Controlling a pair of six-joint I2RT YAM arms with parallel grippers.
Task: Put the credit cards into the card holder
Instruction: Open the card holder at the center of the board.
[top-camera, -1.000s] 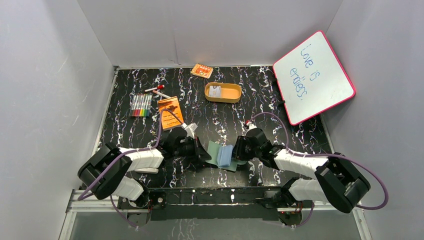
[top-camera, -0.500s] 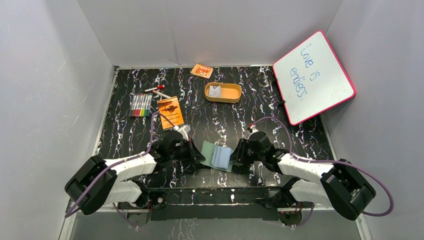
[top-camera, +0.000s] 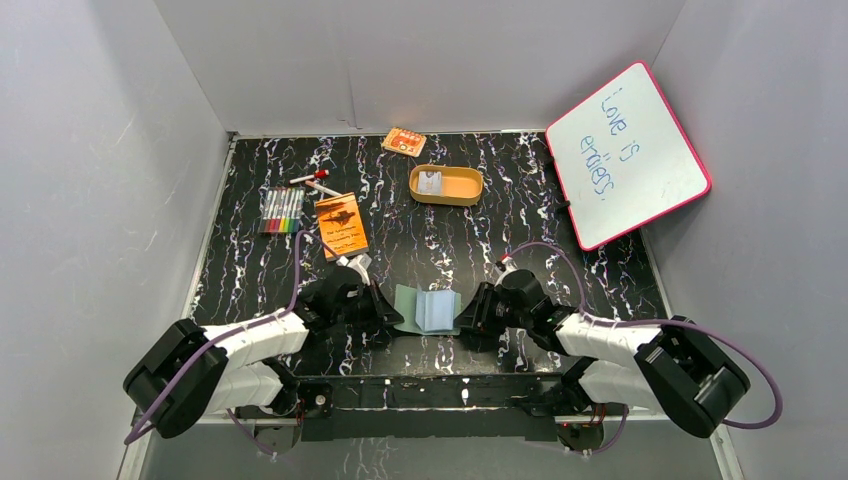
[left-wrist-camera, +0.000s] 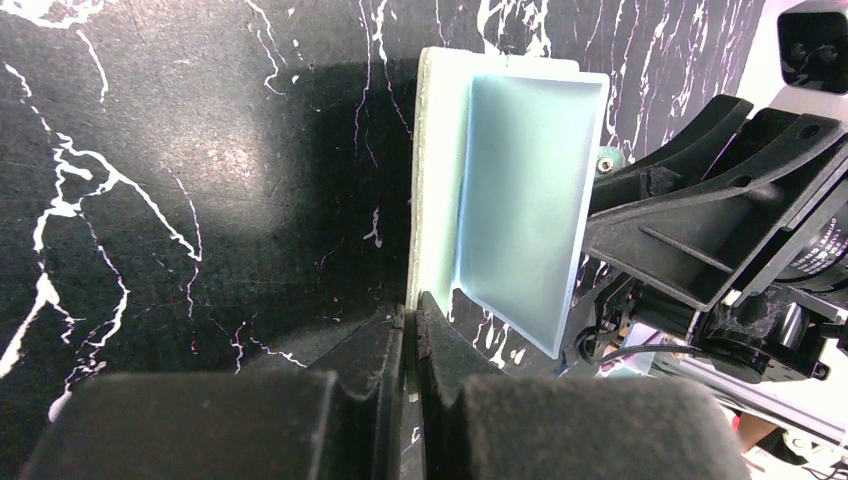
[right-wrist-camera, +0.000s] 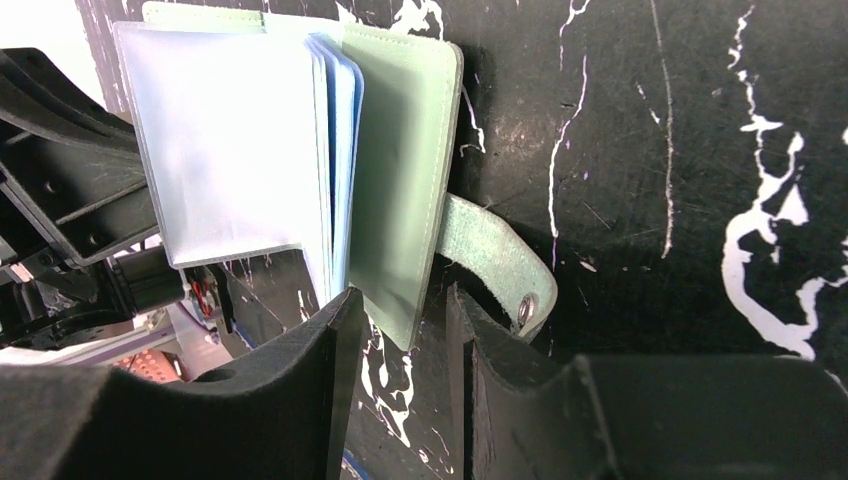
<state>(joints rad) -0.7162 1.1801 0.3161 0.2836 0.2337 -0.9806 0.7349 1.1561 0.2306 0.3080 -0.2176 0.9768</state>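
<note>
— Where is your wallet?
— Your card holder (top-camera: 428, 310) lies spread open on the table (top-camera: 450, 250) at the near middle, between your two arms. Its clear pockets (right-wrist-camera: 230, 150) stand up like pages.
— And your grips?
— Your left gripper (left-wrist-camera: 410, 320) has its fingers pressed together on the edge of the left cover and nothing else in them. I judge that pinch is there to pin the wallet so it neither slides nor folds. Your right gripper (right-wrist-camera: 400, 310) straddles the corner of the right cover with its fingers apart and a gap showing. I cannot tell whether either finger touches the cover. The snap tab (right-wrist-camera: 500, 270) curls out to the right, just beside it.
— Why work both sides?
— With a cover controlled on each side the pockets fan out, which should let a card find a slot.
— And the credit cards (top-camera: 430, 183)?
— You have one pale card showing in the tan tray (top-camera: 476, 186) at the far middle, well apart from the wallet. Whether more lie under it I cannot tell. Neither gripper carries a card and the pocket facing your right wrist camera looks bare, so loading is not begun. One arm must let go to fetch, and the wallet may fold shut when it does
</note>
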